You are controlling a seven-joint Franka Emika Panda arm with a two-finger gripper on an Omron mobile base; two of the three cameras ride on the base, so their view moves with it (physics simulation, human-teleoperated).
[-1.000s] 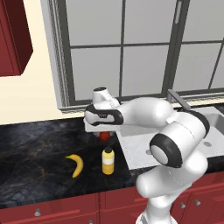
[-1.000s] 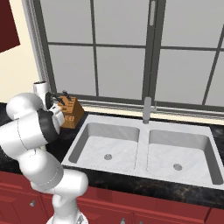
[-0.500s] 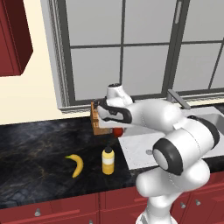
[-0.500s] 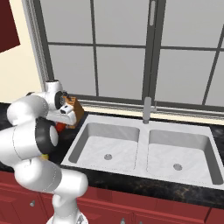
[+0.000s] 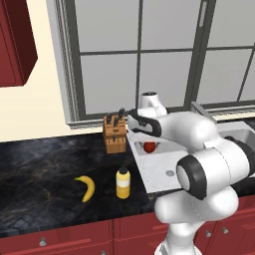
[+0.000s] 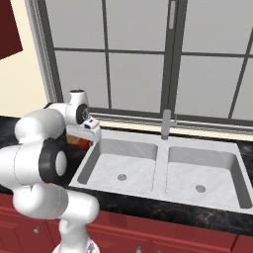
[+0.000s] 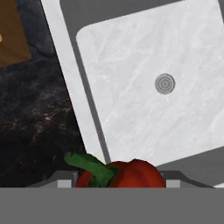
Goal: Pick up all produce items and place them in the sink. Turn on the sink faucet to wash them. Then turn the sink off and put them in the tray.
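Black marbled counter (image 5: 45, 174) runs under a big grey-framed window (image 5: 149, 55), with dark red cabinets (image 5: 64, 239) below, and the white arm reaches across to the near edge of the sink (image 6: 148, 173). Under the hand hangs the small red fruit (image 5: 149, 147), and in the hand view it sits right at the bottom of the frame (image 7: 120, 174), its green stem curling up to the left, poised over the sink's left rim where light-grey metal meets the dark stone. The gripper (image 5: 148, 139) appears clamped on the red fruit (the fingertips themselves are hidden behind it, so the grip is read from the fruit hanging there off the surface). Beyond the fruit, the left basin lies open with its round drain (image 7: 165, 83) well apart from it. In the right base view the faucet (image 6: 166, 124) stands upright behind the divider between the two basins. Back on the counter, the banana (image 5: 86, 188) lies flat, well to the left of the sink, and the yellow squeeze bottle (image 5: 122, 183) stands upright just beside it, between banana and sink edge. A wooden knife block (image 5: 114, 133) stands against the window wall, close to the sink's left corner.
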